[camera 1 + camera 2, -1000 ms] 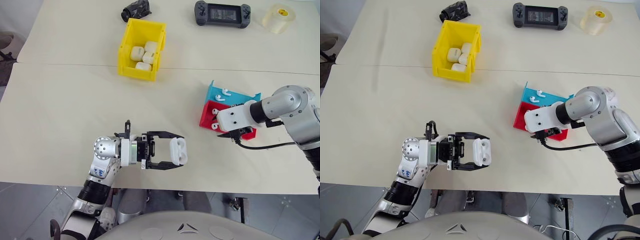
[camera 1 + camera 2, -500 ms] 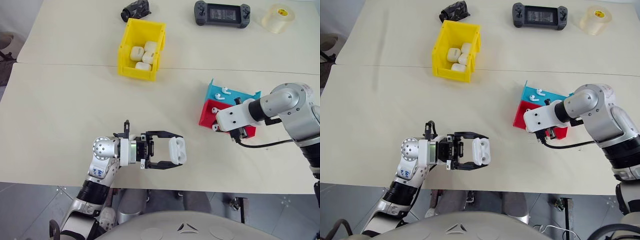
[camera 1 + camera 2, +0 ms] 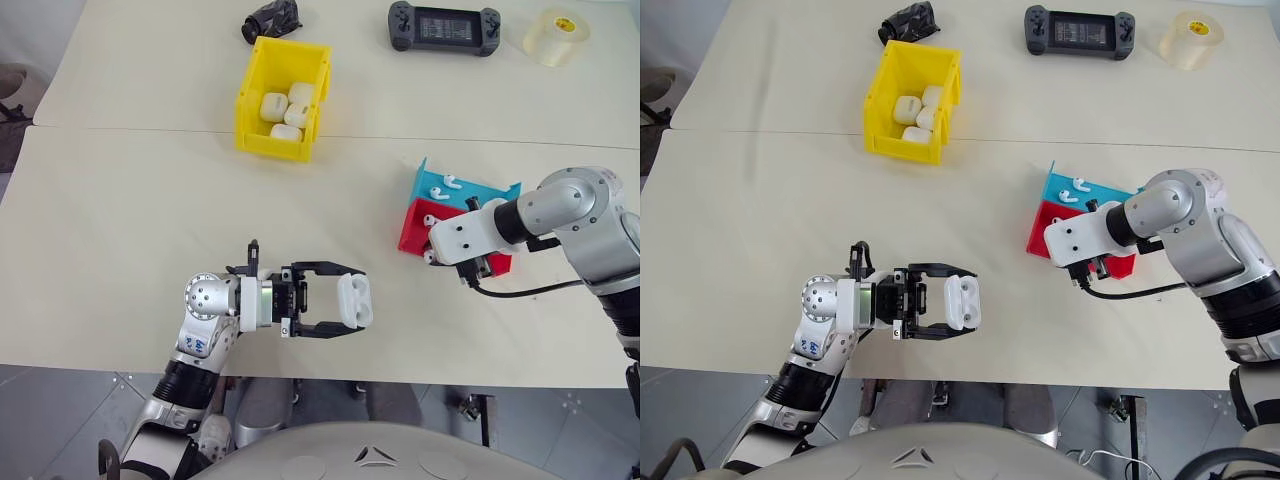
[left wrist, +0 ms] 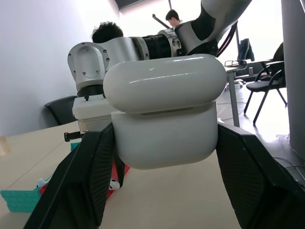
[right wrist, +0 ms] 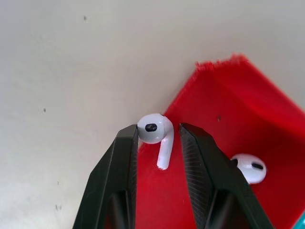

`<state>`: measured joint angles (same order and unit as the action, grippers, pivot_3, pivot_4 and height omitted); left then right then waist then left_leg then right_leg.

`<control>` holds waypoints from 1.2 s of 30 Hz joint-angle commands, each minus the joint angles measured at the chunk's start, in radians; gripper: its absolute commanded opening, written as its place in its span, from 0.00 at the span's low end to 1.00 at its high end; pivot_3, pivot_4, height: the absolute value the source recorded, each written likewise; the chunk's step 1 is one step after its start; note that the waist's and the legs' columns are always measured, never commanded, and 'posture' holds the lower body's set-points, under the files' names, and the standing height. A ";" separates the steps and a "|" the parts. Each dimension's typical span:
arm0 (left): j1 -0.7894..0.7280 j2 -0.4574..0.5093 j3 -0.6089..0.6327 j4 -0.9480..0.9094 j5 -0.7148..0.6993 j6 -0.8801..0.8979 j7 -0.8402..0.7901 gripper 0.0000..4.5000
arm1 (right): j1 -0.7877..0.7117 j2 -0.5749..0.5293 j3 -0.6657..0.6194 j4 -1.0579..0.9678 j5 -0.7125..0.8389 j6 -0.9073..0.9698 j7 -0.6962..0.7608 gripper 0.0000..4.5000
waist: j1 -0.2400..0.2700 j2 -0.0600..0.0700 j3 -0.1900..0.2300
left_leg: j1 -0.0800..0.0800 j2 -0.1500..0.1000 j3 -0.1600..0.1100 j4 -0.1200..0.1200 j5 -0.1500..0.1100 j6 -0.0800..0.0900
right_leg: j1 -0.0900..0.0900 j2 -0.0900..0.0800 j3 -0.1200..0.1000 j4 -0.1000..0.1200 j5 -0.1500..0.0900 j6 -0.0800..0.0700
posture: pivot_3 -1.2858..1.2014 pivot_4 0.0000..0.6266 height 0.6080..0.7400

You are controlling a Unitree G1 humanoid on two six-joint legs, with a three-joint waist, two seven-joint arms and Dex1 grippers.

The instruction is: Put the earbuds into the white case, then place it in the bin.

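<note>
My left gripper [image 3: 340, 302] is shut on the white case [image 3: 356, 300], holding it sideways just above the table near the front edge. The case [image 4: 164, 114] has its lid open. My right gripper [image 5: 157, 134] points down at the near left corner of the red tray [image 3: 412, 232], its fingers apart around one of the earbuds [image 5: 153, 128], which shows beside the hand [image 3: 428, 257]. Another earbud [image 5: 249, 168] lies in the red tray. The yellow bin [image 3: 253, 80] stands at the back left with several white cases inside.
A blue tray [image 3: 432, 185] holding two earbuds [image 3: 452, 182] touches the red tray's far side. Along the back edge lie a black object [image 3: 272, 18], a game controller [image 3: 445, 27] and a roll of tape [image 3: 557, 35].
My right gripper's fingers have drawn in from wide open around the earbud at the red tray's edge. The left arm and the case have not moved.
</note>
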<state>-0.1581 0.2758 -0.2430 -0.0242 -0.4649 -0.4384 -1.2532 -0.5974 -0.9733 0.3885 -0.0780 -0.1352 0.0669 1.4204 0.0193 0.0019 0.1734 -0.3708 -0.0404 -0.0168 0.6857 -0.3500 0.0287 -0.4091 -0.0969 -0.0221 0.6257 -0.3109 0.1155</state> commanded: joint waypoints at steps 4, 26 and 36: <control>-0.011 0.001 0.009 -0.033 -0.004 -0.007 0.014 0.63 | 0.017 -0.002 -0.016 -0.023 0.002 -0.016 0.003 0.30 | 0.000 0.000 0.000 | 0.000 0.000 0.000 0.000 0.000 0.000 | 0.000 0.000 0.000 0.000 0.000 0.000 | 0.52 0.24 1.00; -0.016 0.006 0.016 -0.031 -0.005 -0.002 0.022 0.63 | 0.018 0.012 -0.007 0.046 -0.028 -0.143 -0.012 0.30 | -0.002 0.000 0.000 | 0.001 0.000 0.000 0.000 0.000 0.000 | 0.001 0.000 0.000 0.000 0.000 0.000 | 0.52 0.24 1.00; -0.013 0.012 0.020 -0.032 -0.004 -0.004 0.028 0.63 | 0.021 0.026 -0.013 0.035 -0.003 -0.135 -0.006 0.13 | -0.002 0.000 0.000 | 0.001 0.000 0.000 0.000 0.000 0.000 | 0.001 0.000 0.000 0.000 0.000 0.000 | 0.52 0.24 1.00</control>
<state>-0.1754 0.2858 -0.2280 -0.0241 -0.4649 -0.4359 -1.2355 -0.5900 -0.9525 0.3834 -0.0342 -0.1378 -0.0812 1.4113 0.0172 0.0019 0.1734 -0.3698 -0.0402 -0.0169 0.6858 -0.3500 0.0287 -0.4082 -0.0968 -0.0222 0.6256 -0.3109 0.1155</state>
